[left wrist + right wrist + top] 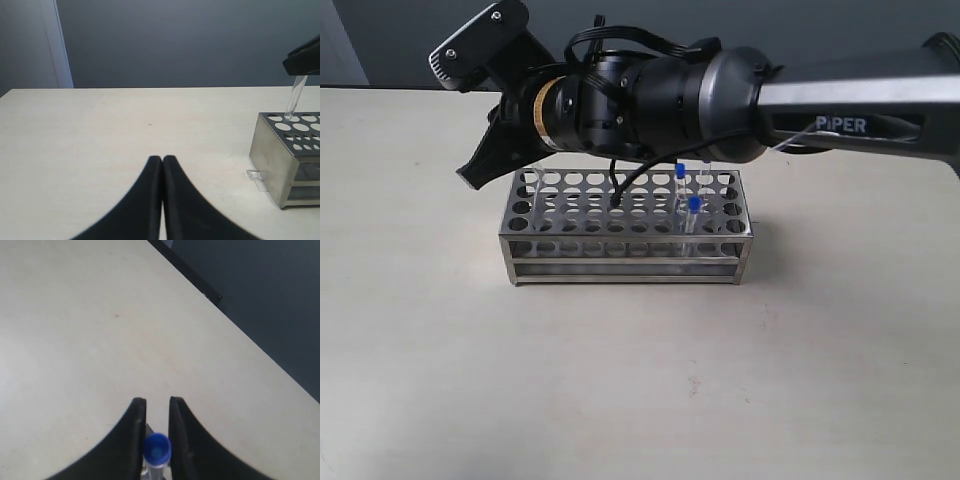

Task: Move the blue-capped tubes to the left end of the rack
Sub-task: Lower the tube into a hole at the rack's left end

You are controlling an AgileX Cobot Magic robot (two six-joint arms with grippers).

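Note:
The steel rack (pixel 620 262) stands mid-table, and its left end shows in the left wrist view (pixel 270 155). My right gripper (pixel 475 172) reaches across over that left end, shut on a blue-capped tube (pixel 157 450) that sits well back between its fingers (pixel 153 402). The tube's clear body (pixel 294 100) slants down, its tip at a corner hole. Two more blue-capped tubes (pixel 678 172) (pixel 694 205) stand in holes toward the rack's right end. My left gripper (pixel 162 159) is shut on nothing, low over bare table left of the rack; the exterior view does not show it.
The right arm (pixel 840 100) stretches over the rack from the right and hides a little of its back edge. A small clear plastic scrap (pixel 255 175) lies on the table by the rack's left foot. A dark wall rises behind the table's far edge.

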